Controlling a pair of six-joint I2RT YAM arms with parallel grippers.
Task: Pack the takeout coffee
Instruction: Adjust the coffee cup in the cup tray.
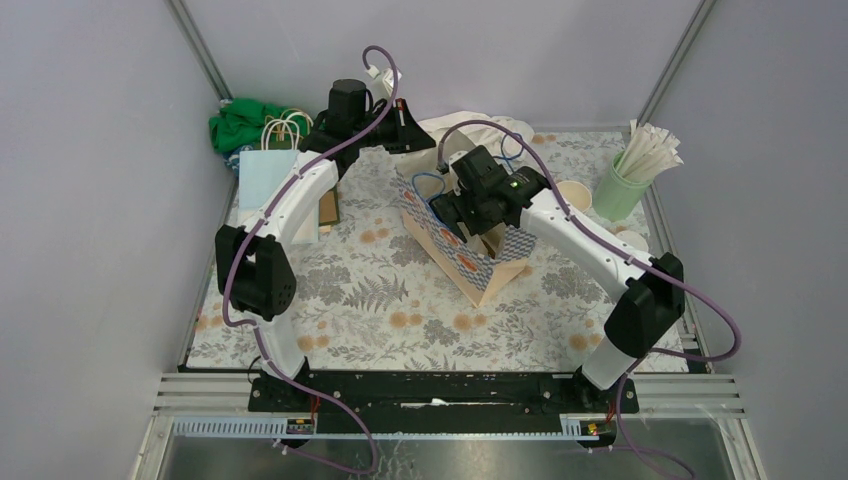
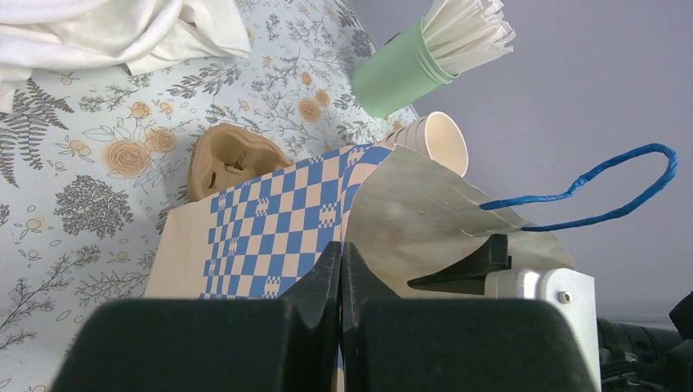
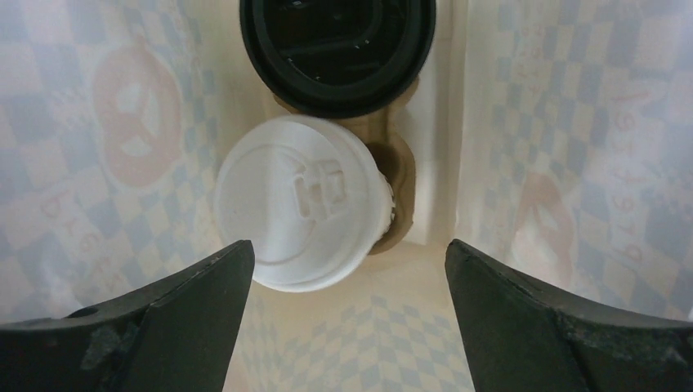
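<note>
**Lead:** What does the room look like from your end?

**Operator:** I see a table (image 1: 330, 320) under a pale cloth printed with ferns and orange flowers. It is closed in by plain grey walls (image 1: 90, 150), with aluminium posts at the far corners. Along the far edge there's a green bundle (image 1: 240, 120), a light blue bag (image 1: 262, 180) with white handles and a crumpled white cloth (image 1: 485, 125). At the far right stands a mint-green tumbler (image 1: 620, 190) of wrapped straws, with an open paper cup (image 1: 575, 195) just beside it.

**Lead:** And the coffee?

**Operator:** My right wrist camera looks straight down into the checkered paper bag (image 1: 470, 265) standing mid-table. A white-lidded cup (image 3: 298, 212) sits at the bottom in a brown carrier (image 3: 400, 184), just beside a dark round lid (image 3: 337, 49).

**Lead:** Grippers?

**Operator:** My right gripper (image 3: 347, 302) is in the bag's mouth, its fingers spread wide above the cup and clear of its lid. My left gripper (image 2: 341, 278) is pinched tight on the bag's far rim, near the blue handle (image 2: 588, 192). A brown pulp tray (image 2: 233, 159) lies on the cloth behind the bag.
</note>
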